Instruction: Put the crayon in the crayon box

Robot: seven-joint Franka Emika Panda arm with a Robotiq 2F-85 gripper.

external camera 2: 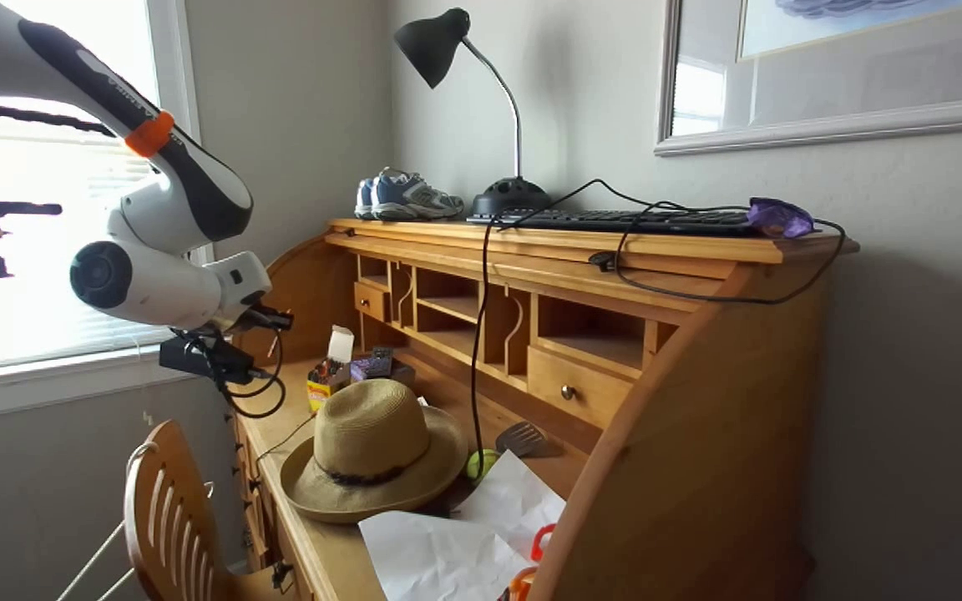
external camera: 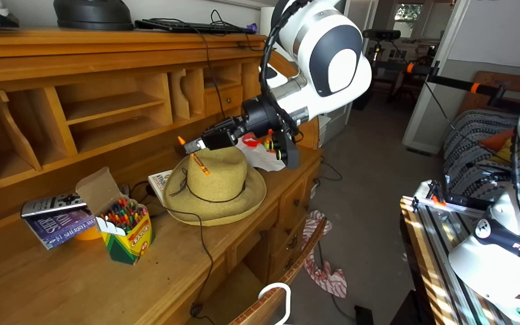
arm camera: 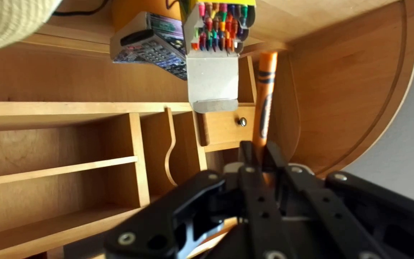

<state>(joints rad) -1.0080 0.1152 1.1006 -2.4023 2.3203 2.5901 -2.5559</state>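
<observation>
Window (external camera 2: 13,317) blown white (blinds (external camera 2: 105,163) faint); soft shadow behind lamp (external camera 2: 433,48); hand (arm camera: 260,151) blurred in wrist view.

2 exterior views share the desk (external camera: 169,262) from opposite ends; the wrist view looks closer.

Your worktop (external camera: 183,280) is wood, smooth with a soft sheen. Near its front edge, the straw hat (external camera: 219,174) is woven, rough and matt, banded with a dark cord (external camera 2: 362,478). White paper (external camera 2: 448,559) by that same edge is thin and creased. The crayon box (external camera: 129,241) is printed card, its flap plain inside. Toward the back edge, the book (external camera: 63,228) beside it has a smooth, glossy-looking cover. Your end effector (arm camera: 260,153) looks matt black with shiny metal screws (arm camera: 126,238); the crayon (arm camera: 266,86) wears a smooth paper wrapper. Above the back edge you see a polished metal knob (arm camera: 242,122), a dull black plastic keyboard (external camera 2: 648,219) and a lamp (external camera 2: 431,48) with a matt shade and bright metal neck.
</observation>
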